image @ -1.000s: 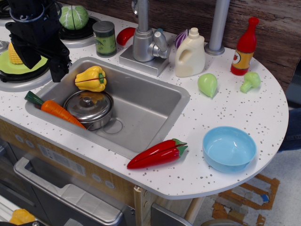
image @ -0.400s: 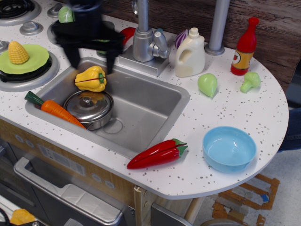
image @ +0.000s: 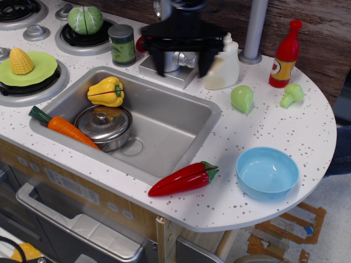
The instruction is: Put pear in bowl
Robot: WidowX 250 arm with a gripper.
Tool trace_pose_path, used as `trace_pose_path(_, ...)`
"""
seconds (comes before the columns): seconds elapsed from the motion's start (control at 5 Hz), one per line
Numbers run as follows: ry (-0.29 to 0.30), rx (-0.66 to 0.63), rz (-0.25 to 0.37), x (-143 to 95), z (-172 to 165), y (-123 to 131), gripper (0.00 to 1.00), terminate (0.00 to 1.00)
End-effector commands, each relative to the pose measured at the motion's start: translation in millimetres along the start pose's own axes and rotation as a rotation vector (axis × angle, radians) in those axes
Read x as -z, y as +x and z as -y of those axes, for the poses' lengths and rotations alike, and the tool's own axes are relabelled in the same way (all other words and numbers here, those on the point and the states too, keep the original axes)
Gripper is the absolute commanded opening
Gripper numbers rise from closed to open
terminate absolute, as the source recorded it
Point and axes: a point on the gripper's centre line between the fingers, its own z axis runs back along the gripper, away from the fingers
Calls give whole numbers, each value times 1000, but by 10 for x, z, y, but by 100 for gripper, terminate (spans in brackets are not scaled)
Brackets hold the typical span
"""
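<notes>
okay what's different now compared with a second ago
The gripper has swept from the stove at the left across to the faucet, toward the pear. It looks open and empty, and has taken hold of nothing. The pear, the bowl and everything else stayed put.

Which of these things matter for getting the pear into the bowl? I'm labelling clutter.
Job: pear; bowl; gripper.
Clutter: broccoli; red bottle; white jug; red pepper; pot; carrot.
</notes>
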Motion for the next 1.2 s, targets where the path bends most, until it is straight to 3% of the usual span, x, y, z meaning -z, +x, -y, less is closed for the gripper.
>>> trace_pose_path(0.0,-32,-18,86,-41,386,121,100,0)
trace_pose_path(0.6,-65,3,138,335,726,138,100,0)
trace_pose_path(1.0,-105,29,137,456,856,151,100,0)
